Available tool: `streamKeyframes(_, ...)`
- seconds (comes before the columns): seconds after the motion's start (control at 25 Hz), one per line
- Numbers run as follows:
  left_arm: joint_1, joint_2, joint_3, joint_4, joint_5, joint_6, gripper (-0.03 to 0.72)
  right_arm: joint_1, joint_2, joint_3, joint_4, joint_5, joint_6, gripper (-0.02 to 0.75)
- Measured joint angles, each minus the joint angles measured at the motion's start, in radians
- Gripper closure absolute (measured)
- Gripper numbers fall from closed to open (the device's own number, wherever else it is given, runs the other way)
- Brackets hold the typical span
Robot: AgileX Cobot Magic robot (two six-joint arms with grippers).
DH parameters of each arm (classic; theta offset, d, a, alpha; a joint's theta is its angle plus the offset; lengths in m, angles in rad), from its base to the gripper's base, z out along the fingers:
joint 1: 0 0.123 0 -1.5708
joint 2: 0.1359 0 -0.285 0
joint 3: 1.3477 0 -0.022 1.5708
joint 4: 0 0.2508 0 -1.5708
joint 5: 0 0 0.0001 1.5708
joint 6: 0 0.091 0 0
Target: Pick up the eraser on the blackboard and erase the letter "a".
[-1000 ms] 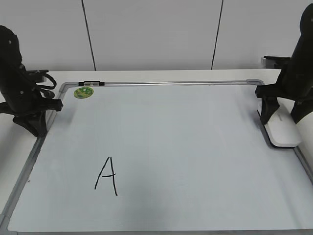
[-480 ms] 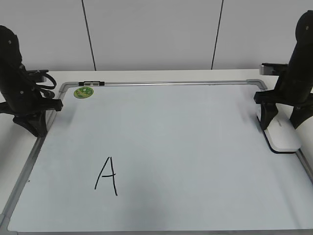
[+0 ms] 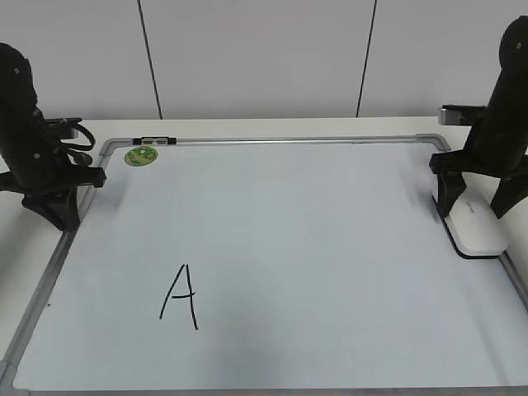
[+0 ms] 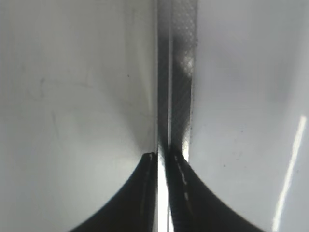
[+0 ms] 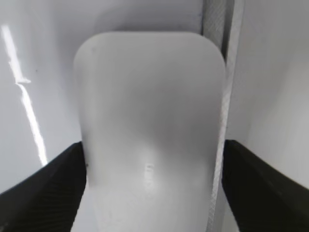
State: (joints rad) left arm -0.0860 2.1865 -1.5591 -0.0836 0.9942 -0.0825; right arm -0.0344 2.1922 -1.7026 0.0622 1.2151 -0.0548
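Observation:
The white eraser (image 3: 476, 227) lies flat at the right edge of the blackboard (image 3: 289, 214), against the frame. My right gripper (image 3: 477, 208) is open and straddles it, one finger on each side. In the right wrist view the eraser (image 5: 149, 111) fills the space between the fingers of my right gripper (image 5: 153, 145), and a strip of frame (image 5: 219, 29) shows between it and the right finger. No lowercase "a" shows on the board. My left gripper (image 3: 58, 216) is shut on the thin edge of the left frame (image 4: 181, 72); the left wrist view shows its jaws (image 4: 163, 155) almost touching.
A larger capital "A" (image 3: 181, 297) in black marker is at the lower left of the board. A round green sticker (image 3: 141, 155) sits at the top left corner. The board lies on a white table in front of a white panelled wall.
The eraser has gone from tilted under the right gripper to lying flat on the board by the frame, and the right arm has shifted slightly. The left arm has not moved.

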Motion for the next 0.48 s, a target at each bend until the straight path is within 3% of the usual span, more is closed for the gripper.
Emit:
streamKeyframes(0.36, 0.0, 0.001, -0.009, 0.008, 0.008, 0.0, 0.627, 0.0, -0.026, -0.042, -0.004, 0.0, 0.0, 0.077)
streamKeyframes(0.48, 0.0, 0.004, -0.046, 0.04, 0.047, 0.0, 0.554, 0.0, -0.062, -0.042, -0.002, 0.0, 0.0, 0.077)
